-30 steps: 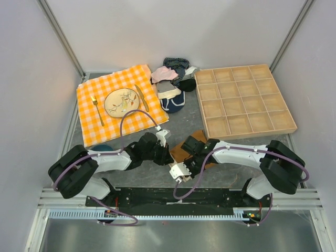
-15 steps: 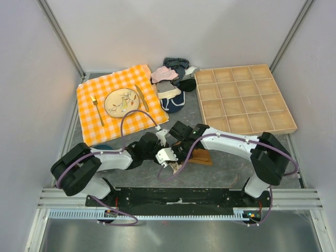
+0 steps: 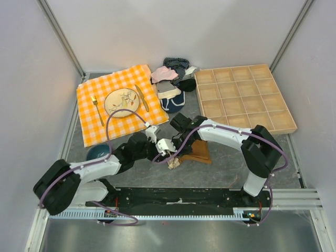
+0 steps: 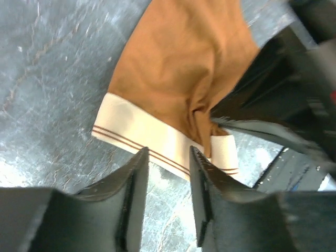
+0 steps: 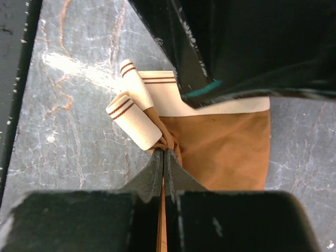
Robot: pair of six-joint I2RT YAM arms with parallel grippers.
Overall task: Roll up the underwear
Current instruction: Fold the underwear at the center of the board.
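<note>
The left gripper (image 4: 168,157) hung low over the table (image 4: 47,79), its fingers a little apart and nothing between them, tips pointed at the cream waistband (image 4: 134,128) just beyond. I could not tell whether they touched it. Facing it, the right gripper (image 5: 164,153) was closed tight on a pinch of brown fabric just behind that band, whose loose ends had curled into two small rolls.

The underwear (image 3: 200,153) lay on the bare table at the front middle, between the two hands. Its long axis ran across the table, with the band end toward the left arm and the brown body trailing off to the right. The right arm had the hold, and the left was nearest the free band edge. By my reckoning, any rolling would have to start there and travel rightward.

A second earlier the right arm had lain low along the front, both arms hiding most of the garment. Since then its elbow had swung up toward the tray (image 3: 244,100) and its hand had crossed leftward. The fabric had been drawn into view, bunched at the band. The left arm had eased back, uncovering the bowl (image 3: 97,152).
</note>
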